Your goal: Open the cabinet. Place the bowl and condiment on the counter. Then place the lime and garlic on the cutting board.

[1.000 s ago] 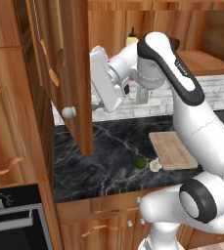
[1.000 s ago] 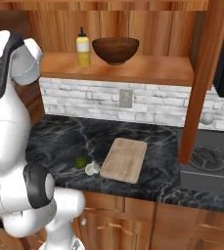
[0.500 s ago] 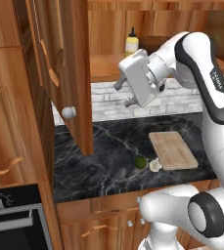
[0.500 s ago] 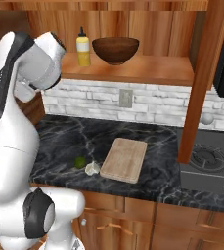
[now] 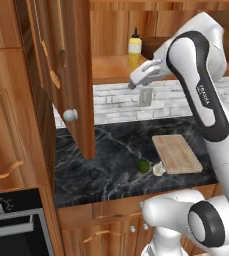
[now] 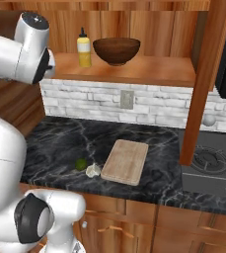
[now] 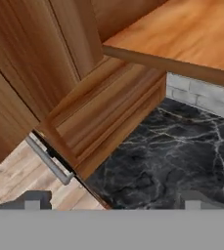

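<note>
The cabinet stands open, its left door (image 5: 71, 75) swung out over the counter and its right door (image 6: 208, 74) swung out near the stove. On the shelf stand a dark brown bowl (image 6: 116, 50) and a yellow condiment bottle (image 6: 84, 48) (image 5: 134, 50). A lime (image 6: 80, 164) (image 5: 143, 166) and a garlic bulb (image 6: 93, 171) (image 5: 159, 169) lie on the black counter just left of the wooden cutting board (image 6: 126, 161) (image 5: 177, 153). My gripper (image 5: 134, 83) (image 7: 112, 202) hangs open and empty in front of the shelf edge, below the bottle.
A stove (image 6: 210, 163) lies at the counter's right end and an oven (image 5: 16, 220) sits below on the left. The hand view looks down past the left door's lower edge (image 7: 108, 122) at the marble counter (image 7: 172, 156). A wall outlet (image 6: 127, 99) sits under the shelf.
The arm has swung right, away from the left door, and the hand has come to the shelf front under the bottle. The jaws stayed open.
</note>
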